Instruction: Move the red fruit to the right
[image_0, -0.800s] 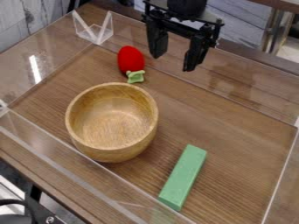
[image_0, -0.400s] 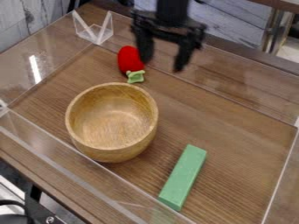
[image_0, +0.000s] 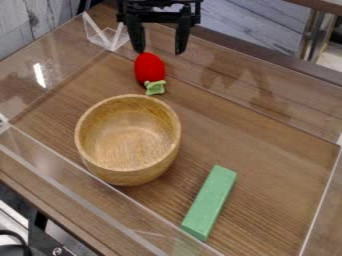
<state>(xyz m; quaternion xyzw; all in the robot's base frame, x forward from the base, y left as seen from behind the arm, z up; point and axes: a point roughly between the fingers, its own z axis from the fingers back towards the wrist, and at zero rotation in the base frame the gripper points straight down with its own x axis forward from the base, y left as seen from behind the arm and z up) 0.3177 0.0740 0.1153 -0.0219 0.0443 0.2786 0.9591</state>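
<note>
The red fruit (image_0: 150, 68), a small strawberry-shaped toy with a light green leafy cap at its lower right, lies on the wooden table behind the bowl. My gripper (image_0: 159, 44) hangs just above and slightly behind it, black fingers (image_0: 138, 38) pointing down. The jaws stand open with nothing between them, and they are not touching the fruit.
A round wooden bowl (image_0: 127, 137) sits in the middle left of the table. A flat green rectangular block (image_0: 210, 200) lies near the front right. Clear acrylic walls (image_0: 40, 75) ring the table, with a clear folded stand (image_0: 106, 31) at the back left.
The gripper has moved left and back, from right of the fruit to just above it. It stayed open. The fruit, bowl and block have not moved.
</note>
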